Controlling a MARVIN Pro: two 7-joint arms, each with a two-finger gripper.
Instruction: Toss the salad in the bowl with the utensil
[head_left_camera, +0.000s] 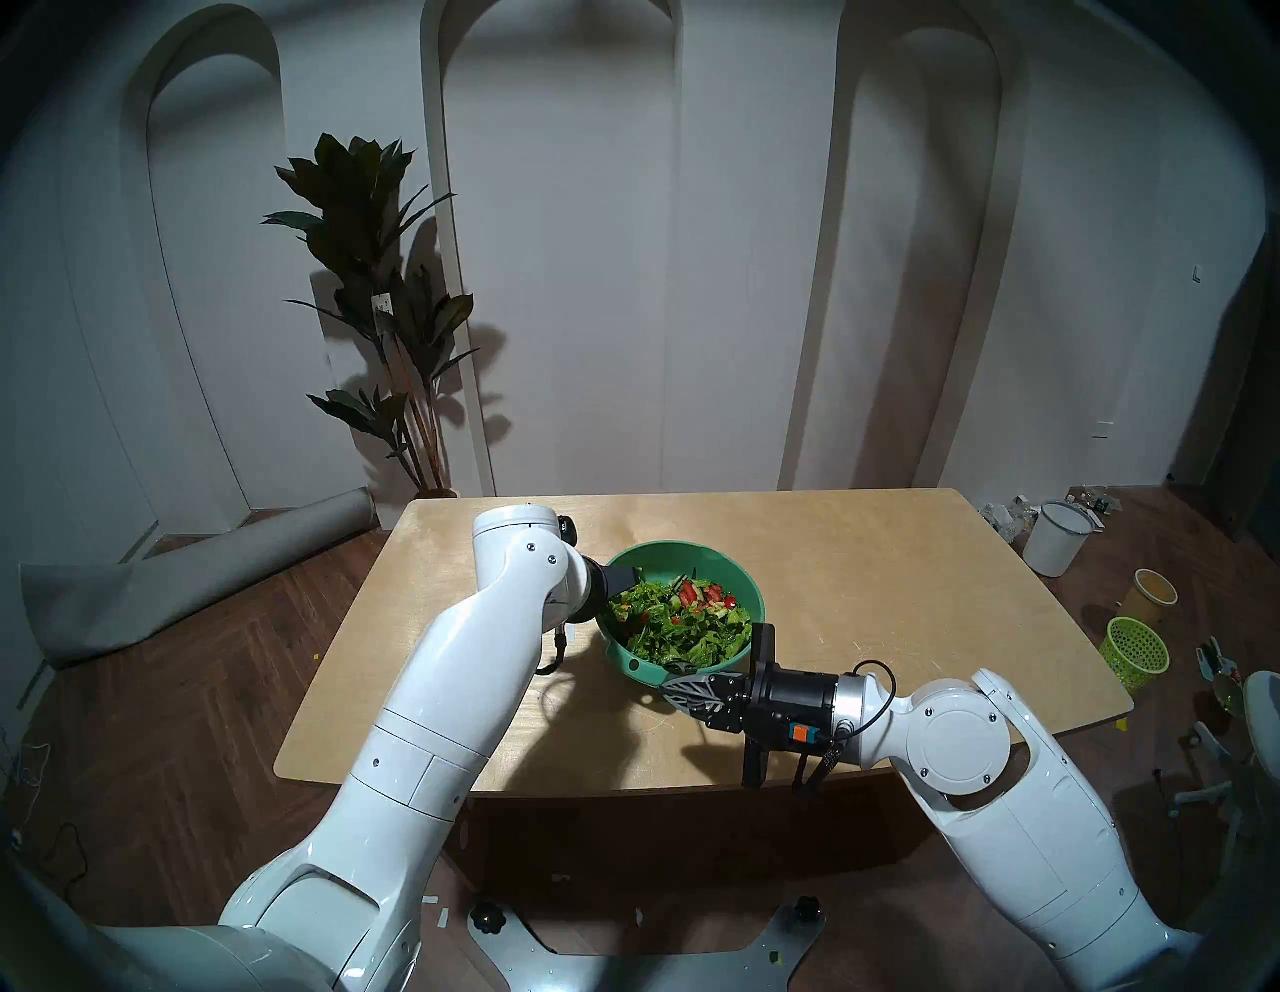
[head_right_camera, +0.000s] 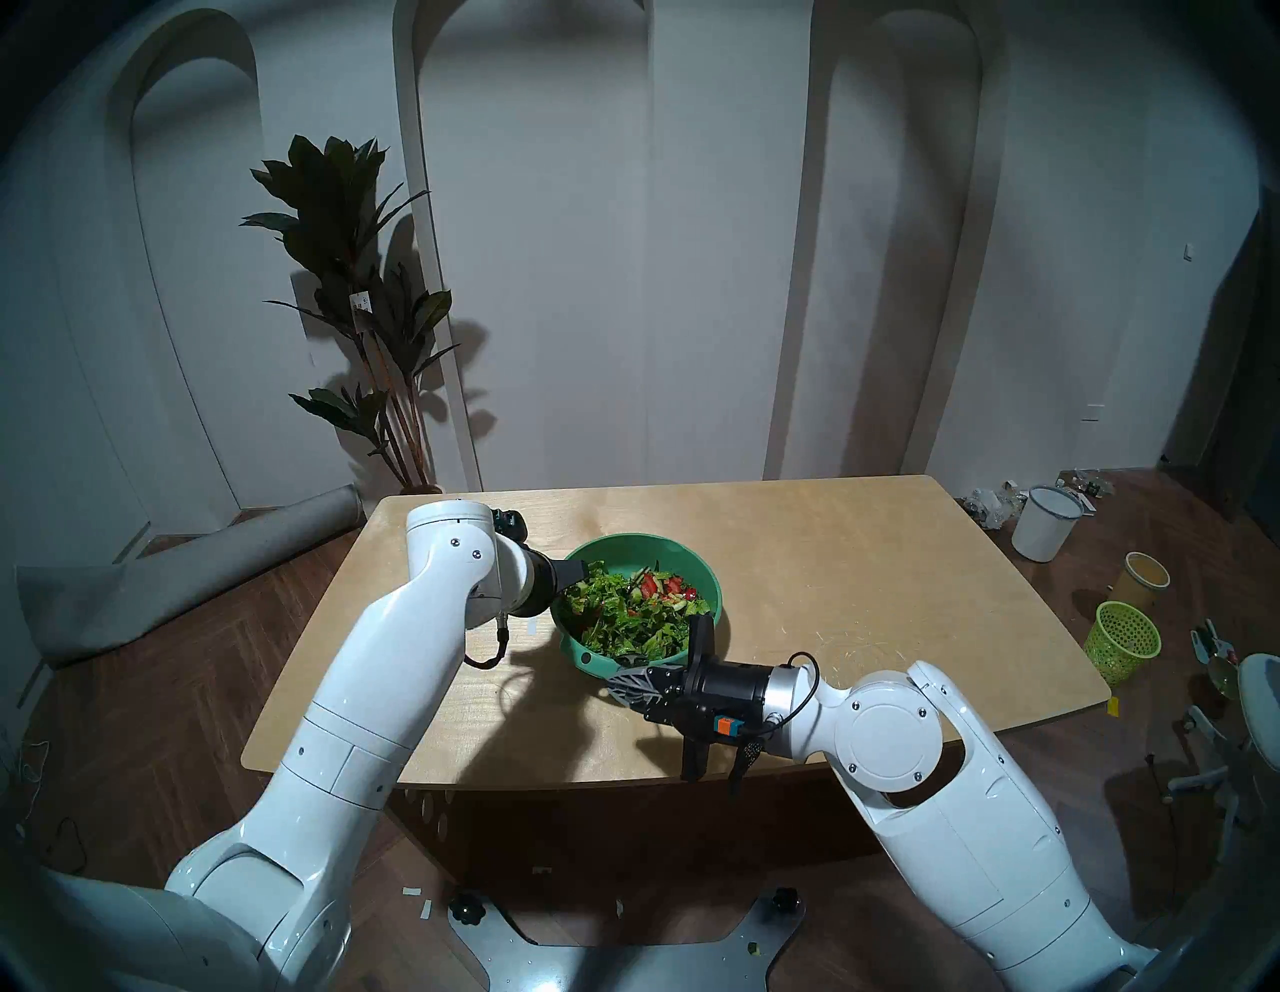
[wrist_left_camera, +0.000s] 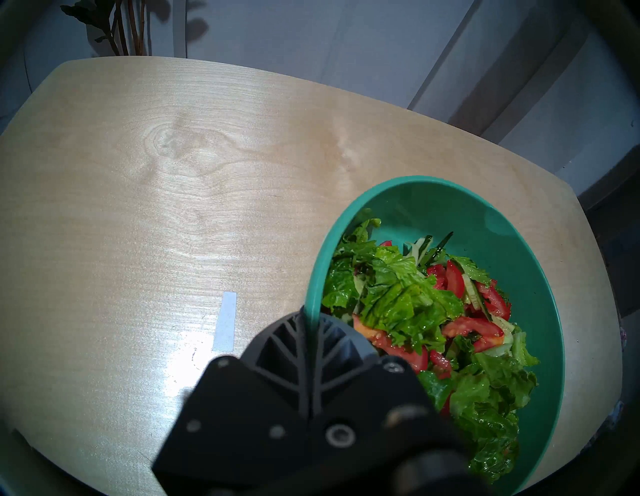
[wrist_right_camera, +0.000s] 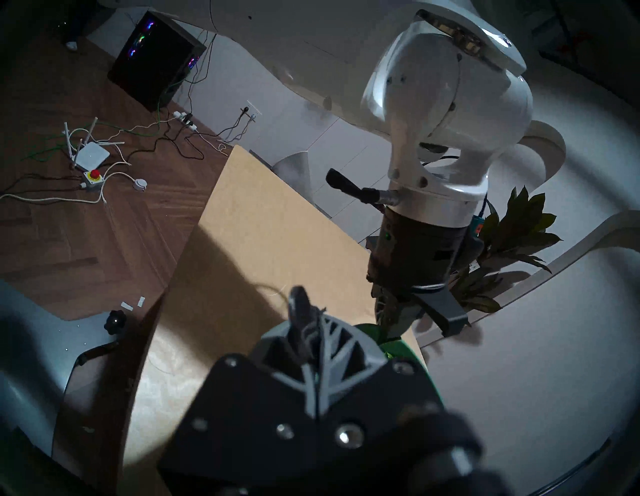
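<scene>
Teal-green bowl (wrist_left_camera: 485, 207) of salad (wrist_left_camera: 415, 311) is sitting mid-counter (head_left_camera: 900, 589), its left rim being pinched by the closed left gripper (wrist_left_camera: 311, 332), while the right gripper (wrist_right_camera: 311, 332), beside the near rim, is clamping a metal spoon (wrist_right_camera: 299, 308).

Right hand (head_right_camera: 616, 686) beside salad (head_right_camera: 634, 613) bowl's (head_right_camera: 706, 589) near rim.

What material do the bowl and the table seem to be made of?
The bowl looks like plastic: an even teal colour, a smooth, slightly glossy wall with soft highlights, and a thick moulded rim. The table looks like pale wood or wood veneer: grain lines and a knot figure show, and the light glares on it as on a satin finish. Which of the two I cannot tell.
</scene>
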